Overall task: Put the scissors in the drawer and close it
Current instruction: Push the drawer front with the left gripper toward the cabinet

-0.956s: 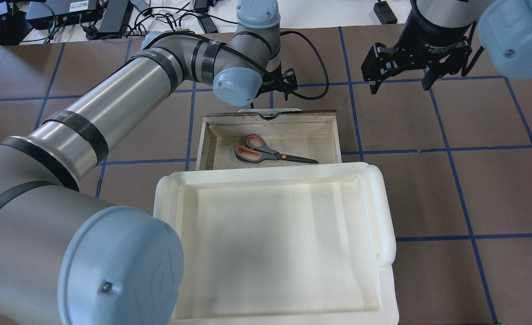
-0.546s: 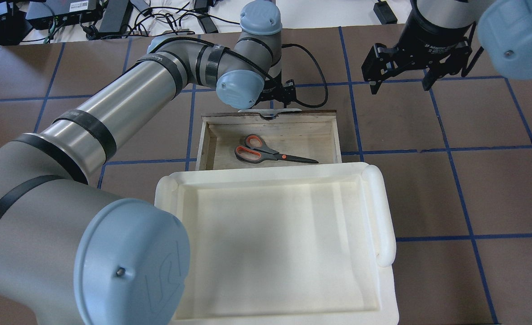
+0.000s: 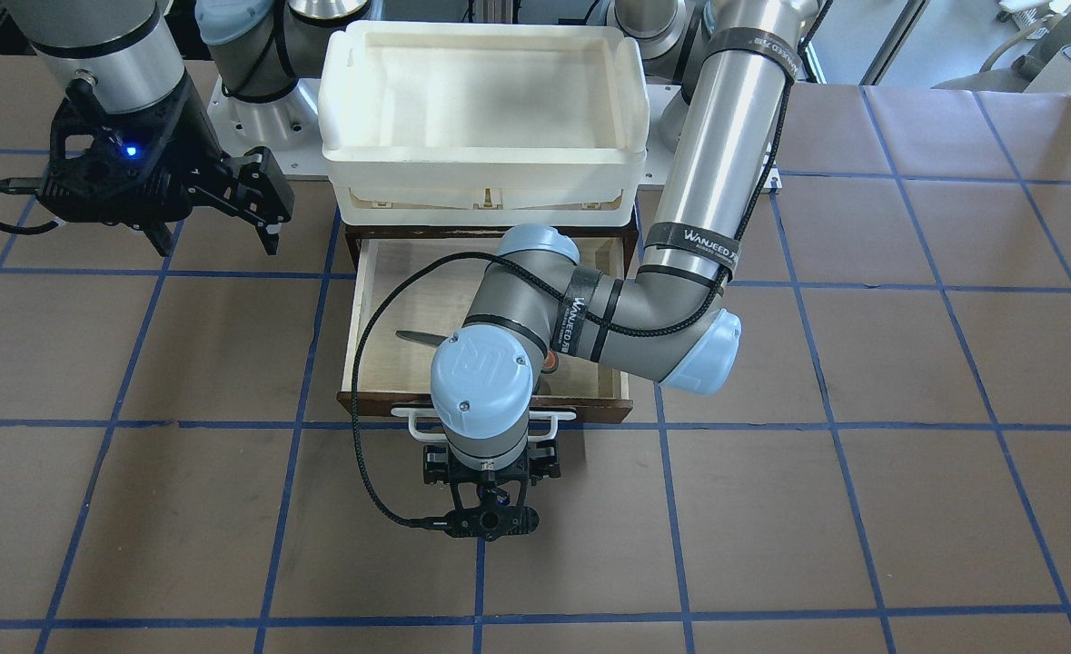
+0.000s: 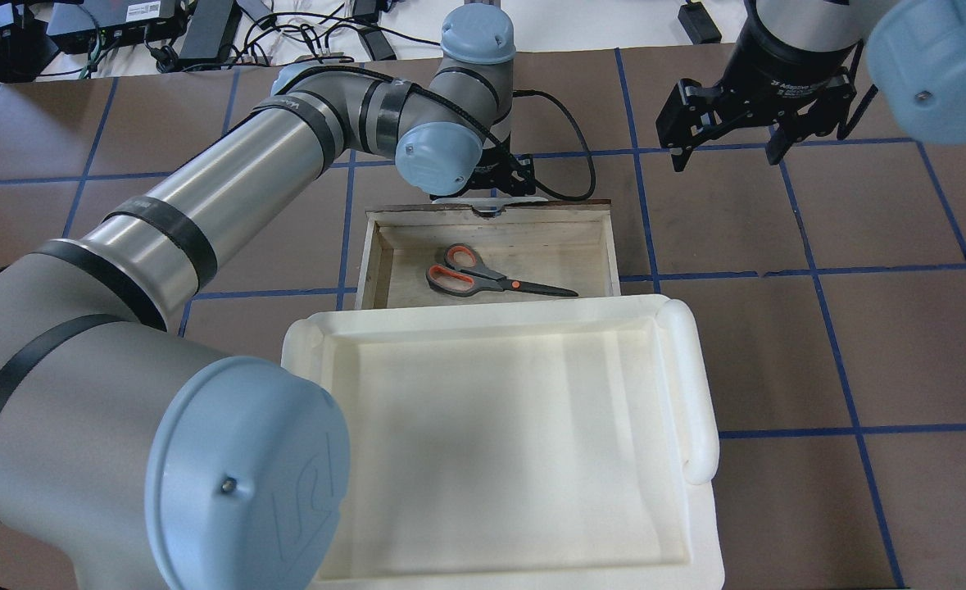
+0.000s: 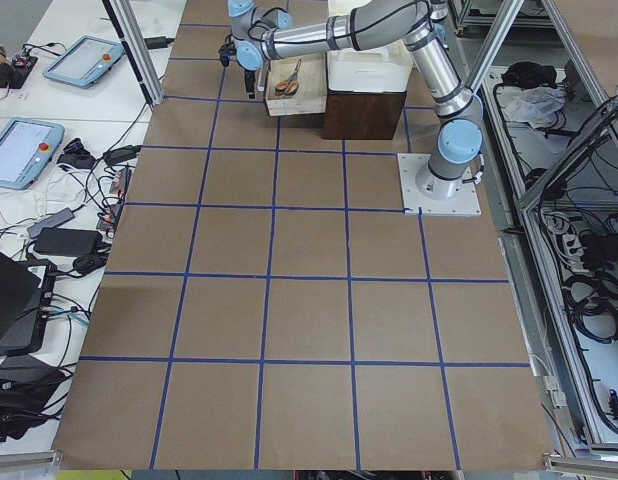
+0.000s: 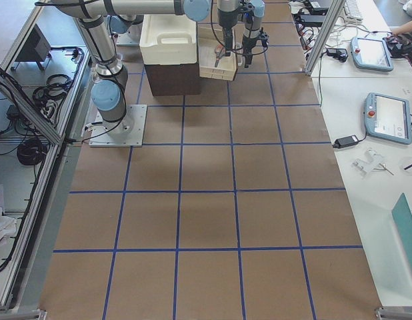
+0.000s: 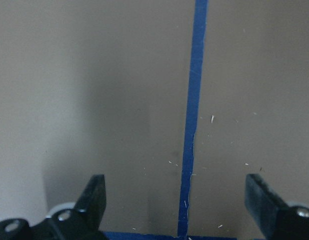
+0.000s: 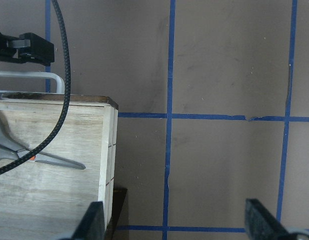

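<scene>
The scissors (image 4: pixel 495 279), grey with orange-lined loops, lie flat inside the open drawer (image 4: pixel 605 246); a blade shows in the right wrist view (image 8: pixel 54 159). In the front-facing view my left wrist hides most of the scissors (image 3: pixel 417 338). The drawer's white bar handle (image 3: pixel 553 415) runs under that wrist. My left gripper (image 7: pixel 179 200) points straight down just outside the drawer front, open, with only bare table and blue tape between its fingers. Whether it touches the handle is hidden. My right gripper (image 4: pixel 728 152) hovers open and empty, off the drawer's right side.
A white plastic tray (image 4: pixel 696 385) sits on top of the dark brown cabinet (image 5: pixel 364 110) that holds the drawer. The left arm's black cable (image 3: pixel 362 436) loops over the drawer's corner and the table. Cables and power bricks (image 4: pixel 204 33) lie past the far edge.
My left wrist has swung down and in towards the drawer front, now covering more of the white handle. The drawer, the scissors and the right gripper have not moved.
</scene>
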`<state>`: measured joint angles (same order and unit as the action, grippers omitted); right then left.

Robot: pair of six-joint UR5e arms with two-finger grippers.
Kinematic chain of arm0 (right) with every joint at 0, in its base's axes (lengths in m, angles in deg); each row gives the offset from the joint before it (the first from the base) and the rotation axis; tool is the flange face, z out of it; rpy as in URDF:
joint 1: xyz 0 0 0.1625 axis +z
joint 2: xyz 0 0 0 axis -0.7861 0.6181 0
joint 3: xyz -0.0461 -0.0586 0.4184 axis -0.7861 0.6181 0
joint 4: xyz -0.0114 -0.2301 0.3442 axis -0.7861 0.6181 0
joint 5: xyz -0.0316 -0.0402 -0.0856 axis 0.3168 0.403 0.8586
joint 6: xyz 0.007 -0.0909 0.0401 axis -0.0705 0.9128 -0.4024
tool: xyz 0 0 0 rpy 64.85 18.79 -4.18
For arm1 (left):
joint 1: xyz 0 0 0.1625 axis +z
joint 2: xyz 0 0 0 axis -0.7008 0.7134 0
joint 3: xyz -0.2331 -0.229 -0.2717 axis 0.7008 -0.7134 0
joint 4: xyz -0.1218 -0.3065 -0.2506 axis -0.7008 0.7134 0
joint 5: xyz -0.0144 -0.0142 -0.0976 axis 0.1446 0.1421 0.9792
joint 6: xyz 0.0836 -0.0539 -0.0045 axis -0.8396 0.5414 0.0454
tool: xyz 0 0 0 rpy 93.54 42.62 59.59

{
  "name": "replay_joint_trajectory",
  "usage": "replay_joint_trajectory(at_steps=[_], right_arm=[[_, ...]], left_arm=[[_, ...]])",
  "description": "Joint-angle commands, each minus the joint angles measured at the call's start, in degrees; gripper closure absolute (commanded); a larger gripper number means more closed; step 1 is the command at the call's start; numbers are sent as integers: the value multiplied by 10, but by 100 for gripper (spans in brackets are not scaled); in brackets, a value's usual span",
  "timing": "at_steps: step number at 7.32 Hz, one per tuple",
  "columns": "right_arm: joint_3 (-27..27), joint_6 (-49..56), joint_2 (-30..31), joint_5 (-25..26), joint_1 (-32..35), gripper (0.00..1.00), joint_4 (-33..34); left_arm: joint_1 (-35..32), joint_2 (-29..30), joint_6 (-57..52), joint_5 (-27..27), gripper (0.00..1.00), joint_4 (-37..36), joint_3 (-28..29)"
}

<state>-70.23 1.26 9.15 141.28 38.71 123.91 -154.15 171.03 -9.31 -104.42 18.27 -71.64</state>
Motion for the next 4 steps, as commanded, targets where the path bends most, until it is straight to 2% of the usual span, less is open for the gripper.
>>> replay_joint_trajectory(at_steps=[1, 4], right_arm=[[0, 0, 0, 0, -1, 0, 0], [0, 1, 0, 0, -2, 0, 0]], left_arm=[[-7, 0, 3, 8, 0, 8, 0], [-11, -15, 7, 15, 0, 39, 0]])
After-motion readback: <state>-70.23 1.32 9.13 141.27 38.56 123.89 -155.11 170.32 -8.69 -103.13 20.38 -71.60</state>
